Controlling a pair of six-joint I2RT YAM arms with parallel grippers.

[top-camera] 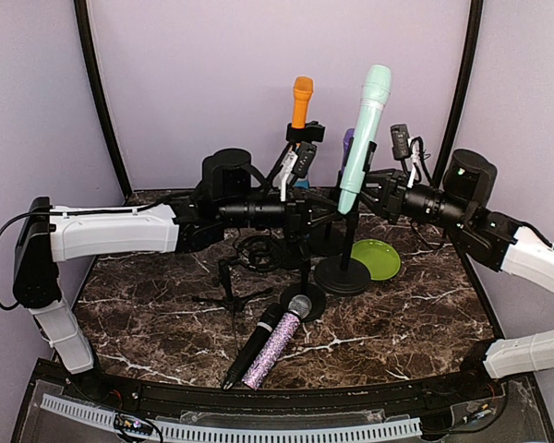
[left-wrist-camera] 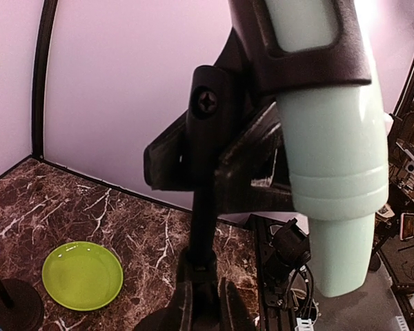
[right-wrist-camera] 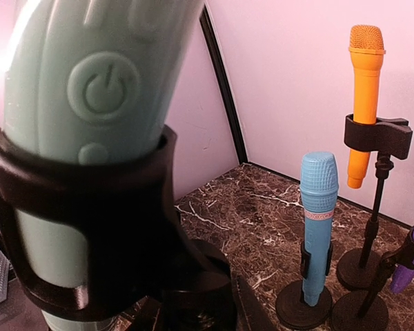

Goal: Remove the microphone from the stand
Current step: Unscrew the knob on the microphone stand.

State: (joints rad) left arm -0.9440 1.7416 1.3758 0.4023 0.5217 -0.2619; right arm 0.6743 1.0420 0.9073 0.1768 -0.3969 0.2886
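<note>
The mint microphone (top-camera: 365, 138) is found seated in the clip (right-wrist-camera: 90, 227) of the central stand (top-camera: 343, 275), tilted with its head leaning to the right and its tail projecting below the clip. It is judged to be a light, rigid body of smooth moulded plastic. It is unlikely to be damaged by a firm grip, but may slip along its taper. A hold on the bare barrel above the clip, clear of the power button, is judged best, with the pull made along the microphone's own axis. The left arm is extended almost level across the table toward the centre. The left gripper (left-wrist-camera: 203, 308) is clenched on the stand's pole below the clip, which is taken to be a bracing hold. The right arm is reached in from the right at a similar height. The right gripper (right-wrist-camera: 196, 310) is drawn tight just beneath the clip, but what is pinched between its jaws cannot be made out. Neither claw is seen on the microphone itself. A green plate (top-camera: 377, 258) lies just right of the stand's base.
</note>
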